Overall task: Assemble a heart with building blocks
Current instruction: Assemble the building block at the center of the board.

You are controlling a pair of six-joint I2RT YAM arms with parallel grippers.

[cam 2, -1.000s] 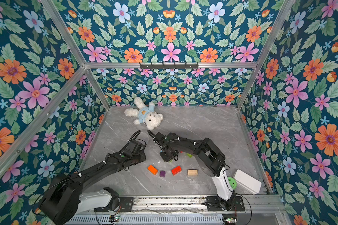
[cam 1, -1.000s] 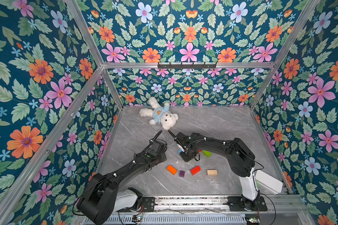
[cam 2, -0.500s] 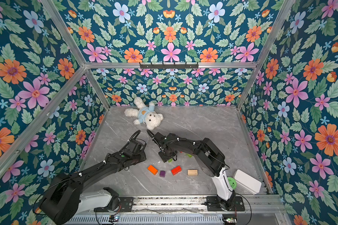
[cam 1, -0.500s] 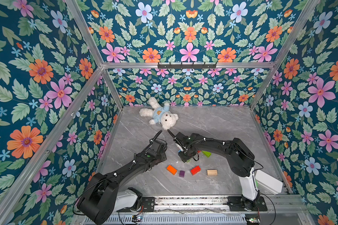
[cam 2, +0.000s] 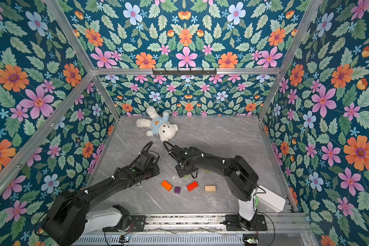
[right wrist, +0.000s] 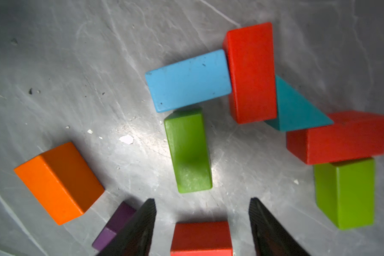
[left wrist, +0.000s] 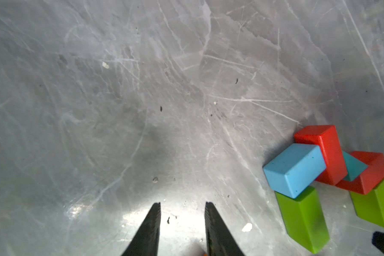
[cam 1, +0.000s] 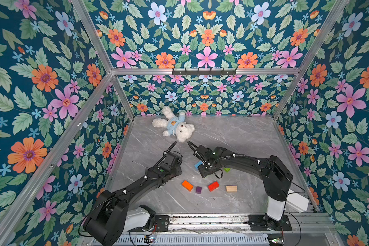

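left arm [cam 1: 141,185], right arm [cam 1: 247,161] stretched low over counter [cam 1: 232,136]
right gripper [right wrist: 201,200] spread, empty; left gripper [left wrist: 182,202] narrowly parted, empty

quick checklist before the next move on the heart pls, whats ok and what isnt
1. Right gripper empty: ok, jaws apart, nothing gripped.
2. Left gripper clear of the blocks: ok, jaws apart over bare table.
3. Green brick meets the light blue brick: ok, its end sits at that brick's edge.
4. Top joined: ok, red brick, teal triangle, second red brick and other green brick touch in a chain.
5. Tip closed: not ok, orange brick, purple cube, loose red brick and plain-wood brick lie apart from the joined blocks.
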